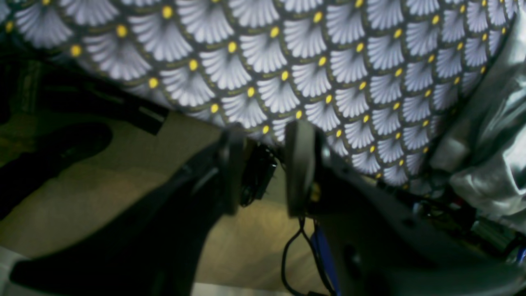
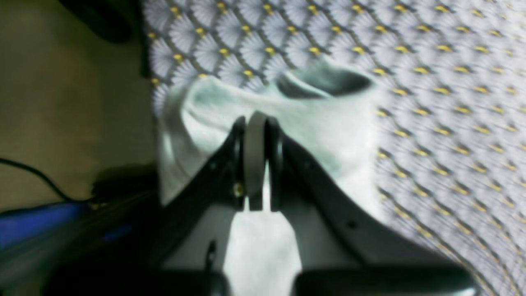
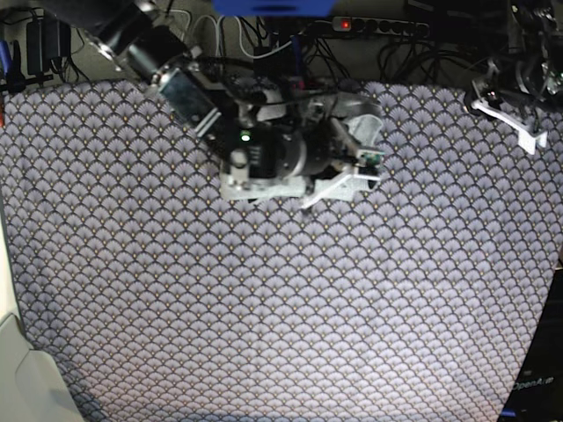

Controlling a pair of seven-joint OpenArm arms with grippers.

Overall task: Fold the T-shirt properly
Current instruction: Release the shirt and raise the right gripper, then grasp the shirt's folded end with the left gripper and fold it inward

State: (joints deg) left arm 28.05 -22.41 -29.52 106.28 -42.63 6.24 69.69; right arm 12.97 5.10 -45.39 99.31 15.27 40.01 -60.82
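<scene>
The T-shirt (image 2: 328, 123) is a folded pale grey bundle on the fan-patterned cloth, close to the table's far edge; in the base view parts of the T-shirt (image 3: 367, 123) show on both sides of the right arm. My right gripper (image 2: 257, 121) hovers well above it, jaws pressed together with nothing between them. From the base view the right gripper (image 3: 356, 163) is plainly visible at the end of its arm. My left gripper (image 1: 267, 131) hangs open and empty past the table's far edge; the base view has the left gripper (image 3: 528, 132) at the far right corner.
The purple-grey fan-patterned cloth (image 3: 264, 308) covers the whole table. Cables and a power strip (image 3: 378, 26) lie behind the far edge. Brown floor (image 1: 102, 193) lies under the left gripper. Something pale and shiny (image 1: 493, 156) fills the left wrist view's right side; I cannot tell what.
</scene>
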